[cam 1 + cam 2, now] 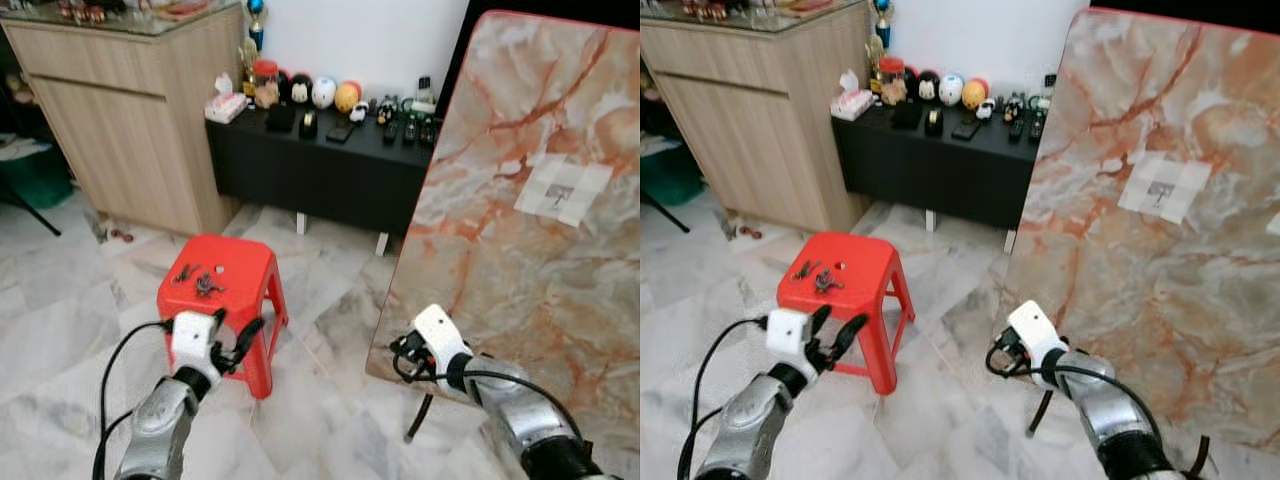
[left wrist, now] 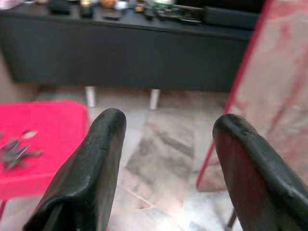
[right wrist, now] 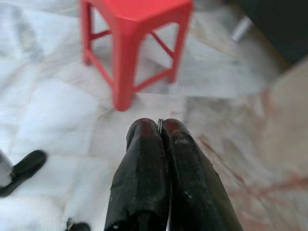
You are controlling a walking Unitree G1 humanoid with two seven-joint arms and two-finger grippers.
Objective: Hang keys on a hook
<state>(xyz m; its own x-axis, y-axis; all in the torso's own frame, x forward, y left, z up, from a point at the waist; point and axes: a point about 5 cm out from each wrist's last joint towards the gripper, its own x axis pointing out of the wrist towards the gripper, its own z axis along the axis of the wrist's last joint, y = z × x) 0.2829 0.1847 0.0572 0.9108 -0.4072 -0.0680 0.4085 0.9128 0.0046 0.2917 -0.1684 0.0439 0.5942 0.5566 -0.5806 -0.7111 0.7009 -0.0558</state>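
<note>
A bunch of dark keys [image 1: 206, 285] lies on top of a red plastic stool [image 1: 245, 262], with a smaller dark piece [image 1: 185, 272] beside it. My left gripper [image 1: 837, 322] hovers open just in front of the stool's near edge, below and short of the keys. In the left wrist view the keys [image 2: 17, 151] lie off to the side of the spread fingers [image 2: 103, 159]. My right gripper [image 3: 160, 126] is shut on a thin metal piece, held low beside the lower edge of a tilted marble slab [image 1: 520, 200].
The marble slab carries a white paper patch [image 1: 563, 190]. A low black cabinet [image 1: 320, 175] with figurines and remotes stands against the wall behind the stool. A wooden cabinet [image 1: 130, 120] stands at the left. The floor is pale marble tile [image 1: 330, 300].
</note>
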